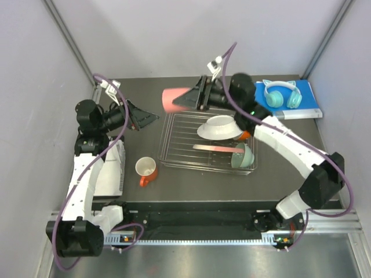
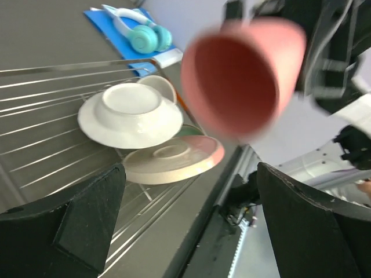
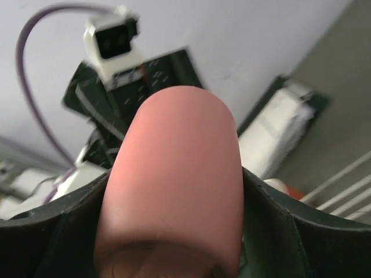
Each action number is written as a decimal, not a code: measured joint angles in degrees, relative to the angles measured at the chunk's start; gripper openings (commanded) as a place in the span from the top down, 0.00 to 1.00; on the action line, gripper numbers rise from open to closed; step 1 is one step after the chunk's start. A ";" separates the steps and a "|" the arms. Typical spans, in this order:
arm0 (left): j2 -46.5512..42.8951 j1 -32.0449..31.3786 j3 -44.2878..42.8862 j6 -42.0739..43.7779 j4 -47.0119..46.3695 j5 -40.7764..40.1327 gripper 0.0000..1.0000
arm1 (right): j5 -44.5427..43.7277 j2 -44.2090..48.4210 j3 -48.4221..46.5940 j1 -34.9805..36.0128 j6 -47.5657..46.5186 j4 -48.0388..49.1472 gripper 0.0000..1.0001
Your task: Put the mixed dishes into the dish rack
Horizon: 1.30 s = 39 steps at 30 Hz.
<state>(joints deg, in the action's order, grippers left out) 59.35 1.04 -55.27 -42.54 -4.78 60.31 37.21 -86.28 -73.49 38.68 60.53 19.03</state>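
Pink tumbler [image 2: 235,78] mouth, left-wrist view only

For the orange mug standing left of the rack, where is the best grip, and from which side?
Probably the rim of the orange mug, taken from straight above with one finger inside and one outside. It stands upright with its mouth open to the top, and its handle points toward the near edge, so the far wall is clear of it.

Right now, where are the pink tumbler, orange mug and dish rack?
pink tumbler [image 3: 174,174]: right wrist view, on its side wall.
orange mug [image 1: 145,168]: top external view, on its pale inside.
dish rack [image 1: 179,139]: top external view, on its bare left bars.
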 measured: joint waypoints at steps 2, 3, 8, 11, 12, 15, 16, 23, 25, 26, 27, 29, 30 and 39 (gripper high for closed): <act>-0.39 1.27 -0.94 4.90 4.52 -0.37 0.01 | -3.34 -0.02 -8.48 -2.49 -9.18 -15.04 1.00; -0.61 1.99 -1.14 6.80 6.16 -0.59 0.01 | -6.25 -0.57 -13.90 -3.43 -13.46 -24.00 1.00; -0.68 5.53 -2.14 15.85 14.93 -1.60 0.01 | -21.42 -10.01 -42.27 -4.15 -30.23 -54.29 1.00; -0.59 6.43 -4.00 22.25 21.77 -1.64 0.01 | -30.99 -18.36 -53.46 -1.92 -36.68 -66.05 1.00; -0.48 6.60 -4.87 24.50 24.48 -1.46 0.01 | -33.03 -20.68 -55.08 -1.25 -37.97 -68.30 1.00; 0.15 6.91 -7.91 31.04 32.72 -1.22 0.01 | -39.65 -29.05 -58.36 1.05 -41.70 -75.01 1.00; 0.46 6.99 -8.96 33.59 35.60 -1.31 0.01 | -41.48 -31.65 -58.49 1.70 -42.69 -76.94 1.00; 0.55 7.23 -10.95 45.46 48.48 -3.17 0.01 | -51.71 -41.40 -58.51 5.11 -47.32 -82.60 1.00; 0.11 7.23 -10.75 46.80 49.59 -3.28 0.01 | -53.66 -41.44 -58.66 5.86 -48.46 -82.40 1.00; -0.24 7.23 -10.54 47.30 49.92 -3.30 0.01 | -54.40 -41.44 -59.01 6.21 -48.96 -82.20 1.00; -0.55 7.23 -10.29 47.71 50.10 -3.34 0.01 | -55.06 -41.44 -59.08 6.51 -49.31 -81.64 1.00; -0.98 7.23 -9.73 48.57 50.29 -3.43 0.01 | -55.69 -41.68 -59.74 6.95 -50.05 -81.40 1.00; -1.11 7.23 -9.42 48.85 50.34 -3.52 0.01 | -55.74 -41.83 -59.78 7.08 -50.18 -81.02 1.00; -2.01 7.23 -5.90 54.73 53.27 -6.01 0.01 | -50.75 -46.60 -59.93 7.21 -50.40 -76.50 1.00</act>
<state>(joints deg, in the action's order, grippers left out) 57.34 8.27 -61.17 12.19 48.49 54.30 -13.54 -132.88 -133.43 45.89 10.13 -57.47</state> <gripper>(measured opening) 0.991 0.720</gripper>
